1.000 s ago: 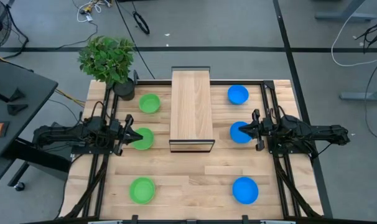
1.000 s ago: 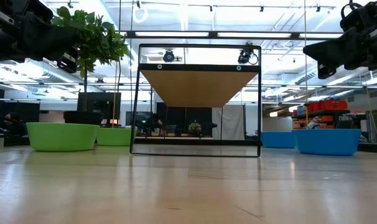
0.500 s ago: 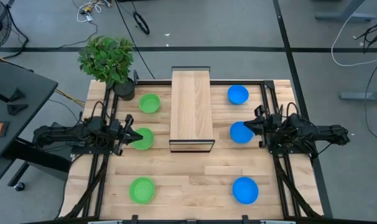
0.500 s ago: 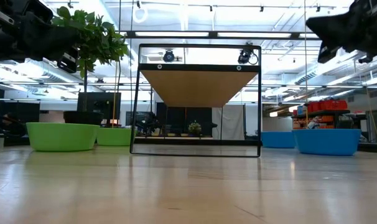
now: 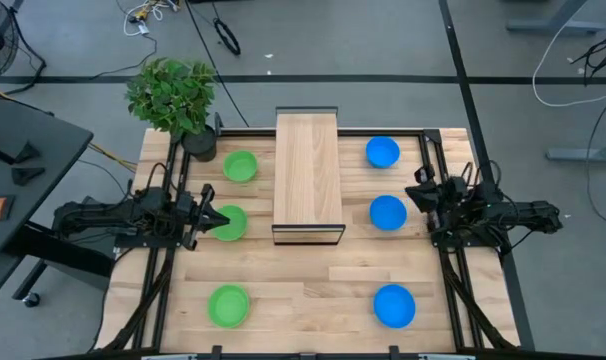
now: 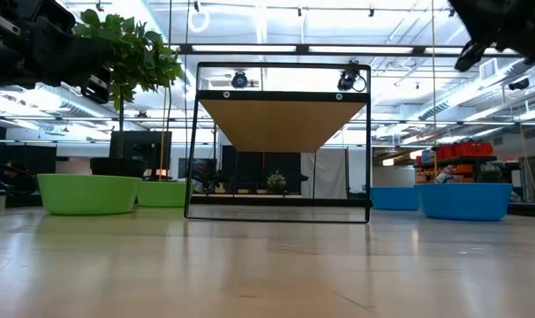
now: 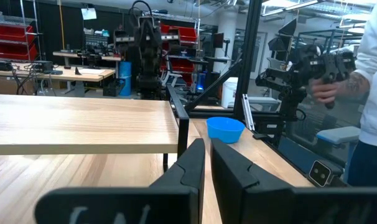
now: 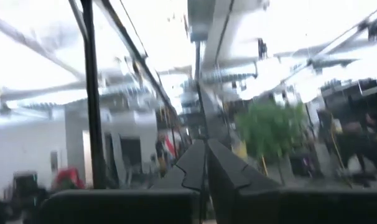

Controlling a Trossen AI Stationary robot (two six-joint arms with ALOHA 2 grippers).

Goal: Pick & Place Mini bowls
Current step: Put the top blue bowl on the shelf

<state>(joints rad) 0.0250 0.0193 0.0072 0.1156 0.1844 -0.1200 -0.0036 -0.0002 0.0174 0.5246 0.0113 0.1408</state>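
Three green mini bowls sit on the table's left half: far [image 5: 240,166], middle [image 5: 232,224] and near [image 5: 228,305]. Three blue mini bowls sit on the right half: far [image 5: 382,152], middle [image 5: 388,212] and near [image 5: 394,305]. All rest on their bases, none stacked. My left gripper [image 5: 221,218] is shut and hangs above the middle green bowl's left edge without touching it; its wrist view [image 7: 207,152] looks level across to a blue bowl [image 7: 226,129]. My right gripper [image 5: 414,194] is shut, raised to the right of the middle blue bowl and tipped upward [image 8: 206,154].
A wooden-topped stand on a black frame [image 5: 308,175] runs down the table's middle between the two bowl columns. A potted leafy plant [image 5: 173,95] stands at the far left corner. Beyond the table, a person's hand [image 7: 328,87] shows in the left wrist view.
My right gripper has left the middle blue bowl: it has risen, drawn back toward the table's right edge and tipped its fingers upward. The bowl stays where it was. My left arm has kept still.
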